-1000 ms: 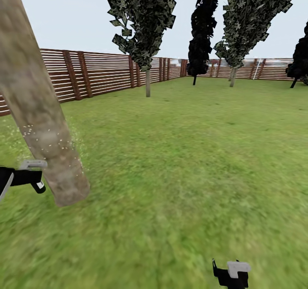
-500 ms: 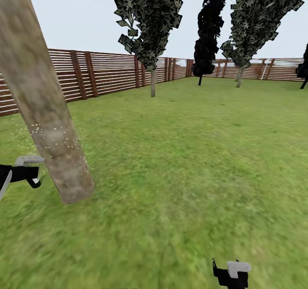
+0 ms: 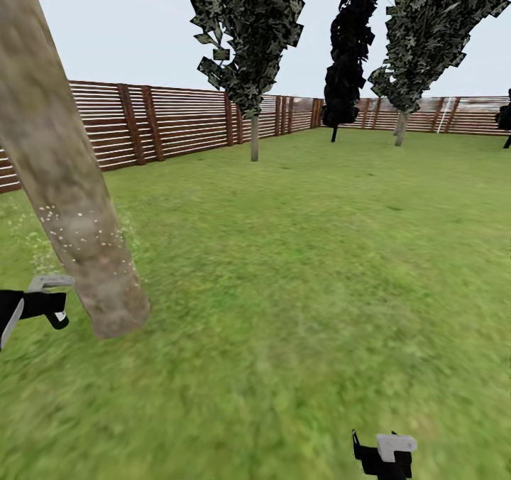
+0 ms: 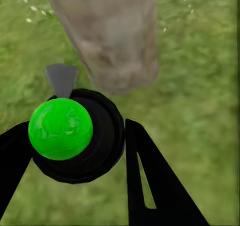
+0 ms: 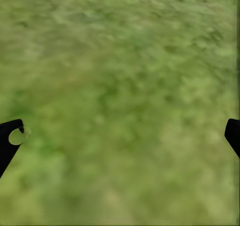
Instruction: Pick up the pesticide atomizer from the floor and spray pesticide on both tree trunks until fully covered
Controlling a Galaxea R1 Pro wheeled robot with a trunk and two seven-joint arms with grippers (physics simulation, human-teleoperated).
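Note:
A thick grey-brown tree trunk [image 3: 64, 182] leans at the near left, dotted with white specks across its lower part. My left gripper [image 3: 39, 304] hangs just left of the trunk's base. In the left wrist view it is shut on the pesticide atomizer [image 4: 100, 146], a black round body with a green ball on it. The atomizer's grey nozzle [image 4: 61, 79] points at the trunk [image 4: 110, 35] from close by. My right gripper [image 3: 383, 455] is low over the grass, open and holding nothing [image 5: 120, 136]. Another mottled-green tree [image 3: 254, 139] stands farther back near the fence.
A green lawn [image 3: 319, 253] stretches ahead, ringed by a brown slat fence [image 3: 177, 121]. A third mottled-green tree [image 3: 402, 128] and a near-black narrow tree [image 3: 346, 61] stand at the far right.
The head view has turned a little left. My left gripper stays beside the trunk's base with the atomizer. The right gripper has not moved.

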